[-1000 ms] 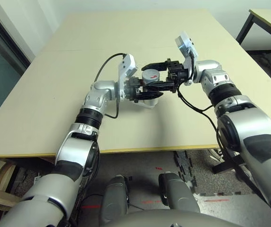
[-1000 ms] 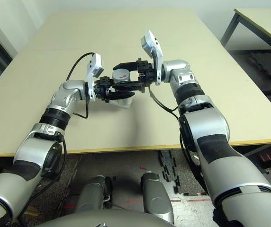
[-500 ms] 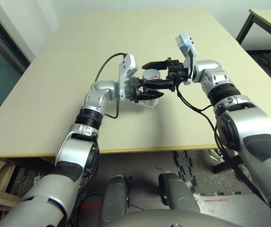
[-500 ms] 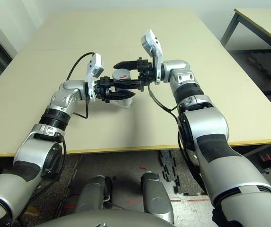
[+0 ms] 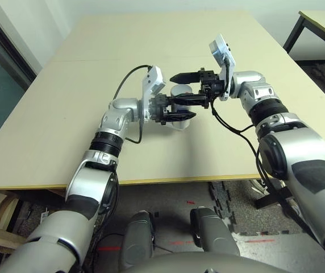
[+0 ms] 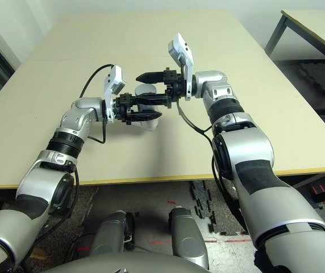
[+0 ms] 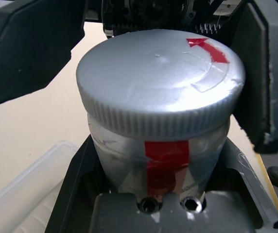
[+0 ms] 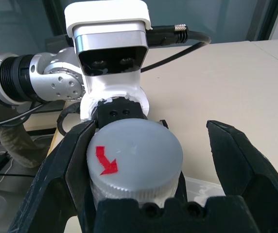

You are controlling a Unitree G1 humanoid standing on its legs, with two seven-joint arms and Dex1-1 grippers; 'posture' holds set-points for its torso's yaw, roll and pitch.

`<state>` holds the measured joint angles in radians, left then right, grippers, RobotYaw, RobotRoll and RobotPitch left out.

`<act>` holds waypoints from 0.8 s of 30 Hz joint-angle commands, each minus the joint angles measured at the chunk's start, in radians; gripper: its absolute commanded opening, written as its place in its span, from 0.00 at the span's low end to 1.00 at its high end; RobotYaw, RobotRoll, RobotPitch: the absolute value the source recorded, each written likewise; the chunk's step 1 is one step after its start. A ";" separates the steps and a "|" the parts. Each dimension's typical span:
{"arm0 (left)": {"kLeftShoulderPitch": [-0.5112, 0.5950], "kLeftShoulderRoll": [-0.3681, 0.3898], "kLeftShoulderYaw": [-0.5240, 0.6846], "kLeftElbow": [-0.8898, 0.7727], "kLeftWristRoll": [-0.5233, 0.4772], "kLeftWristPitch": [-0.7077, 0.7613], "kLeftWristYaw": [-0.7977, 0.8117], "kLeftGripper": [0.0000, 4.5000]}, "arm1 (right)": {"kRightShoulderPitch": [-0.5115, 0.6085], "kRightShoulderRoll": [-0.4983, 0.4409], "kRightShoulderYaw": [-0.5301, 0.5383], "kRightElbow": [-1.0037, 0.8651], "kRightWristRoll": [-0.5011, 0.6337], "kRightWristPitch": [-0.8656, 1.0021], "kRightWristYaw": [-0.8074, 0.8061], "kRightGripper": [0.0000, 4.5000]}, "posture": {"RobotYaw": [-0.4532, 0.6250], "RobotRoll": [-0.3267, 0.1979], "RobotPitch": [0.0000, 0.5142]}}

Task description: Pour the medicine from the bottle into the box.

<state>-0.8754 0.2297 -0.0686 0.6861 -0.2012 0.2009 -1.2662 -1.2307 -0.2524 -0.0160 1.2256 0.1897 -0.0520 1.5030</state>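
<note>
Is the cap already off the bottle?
No, in the left wrist view the grey ribbed cap with a red arrow sits on the bottle.

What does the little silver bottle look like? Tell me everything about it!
The bottle is a small silvery-grey cylinder with a red stripe down its side. A round grey cap with a ribbed edge and a red arrow is still on top. It stands upright above the table, held by the left gripper, whose fingers are shut on its body. The right gripper has open fingers on either side of the cap. The clear box lies on the table below.
</note>
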 commanded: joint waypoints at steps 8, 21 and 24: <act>0.010 0.016 -0.004 -0.024 -0.018 0.000 -0.006 0.60 | 0.011 -0.069 -0.036 0.052 -0.030 0.003 -0.083 1.00 | 0.29 0.62 0.12; 0.011 0.018 -0.004 -0.016 -0.019 -0.004 -0.001 0.60 | 0.012 -0.127 -0.061 0.069 -0.045 0.036 -0.064 1.00 | 0.29 0.62 0.12; 0.011 0.017 -0.004 -0.013 -0.017 -0.005 -0.003 0.60 | 0.016 -0.138 -0.063 0.071 -0.054 0.037 -0.063 1.00 | 0.29 0.62 0.12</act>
<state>-0.8692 0.2429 -0.0615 0.6830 -0.2105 0.2037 -1.2594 -1.2252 -0.3822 -0.0719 1.2856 0.1514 -0.0185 1.4413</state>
